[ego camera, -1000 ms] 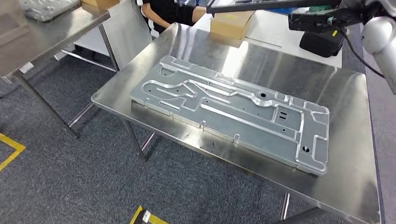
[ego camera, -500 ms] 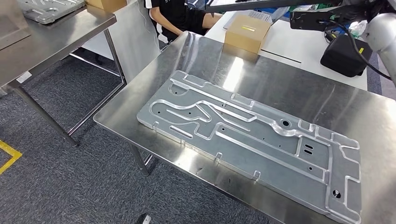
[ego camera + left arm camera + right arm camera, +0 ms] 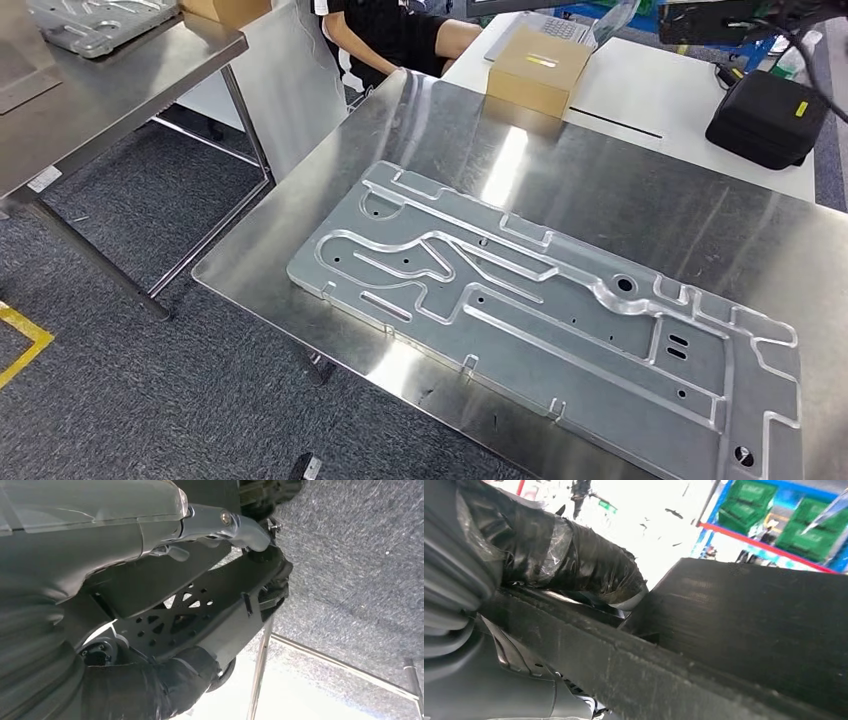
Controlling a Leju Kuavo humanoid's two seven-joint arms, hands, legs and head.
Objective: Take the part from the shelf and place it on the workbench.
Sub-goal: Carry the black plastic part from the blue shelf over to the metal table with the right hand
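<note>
Silver machined part (image 3: 540, 320) lies flat on the steel workbench (image 3: 640, 200), long side slanting across it, one end near the front edge. I can't place it relative to my fingers. Left hand (image 3: 100, 545): grey thumb stretched out over dark structure, and I can't tell if the fingers are wide or closed. Right hand (image 3: 564, 555): black taped fingers (image 3: 589, 565) sit right against a dark slab (image 3: 749, 630); grip can't be told. Cardboard box (image 3: 540, 68) and black case (image 3: 765, 115) sit behind the workbench, person (image 3: 395, 30) seated beyond.
</note>
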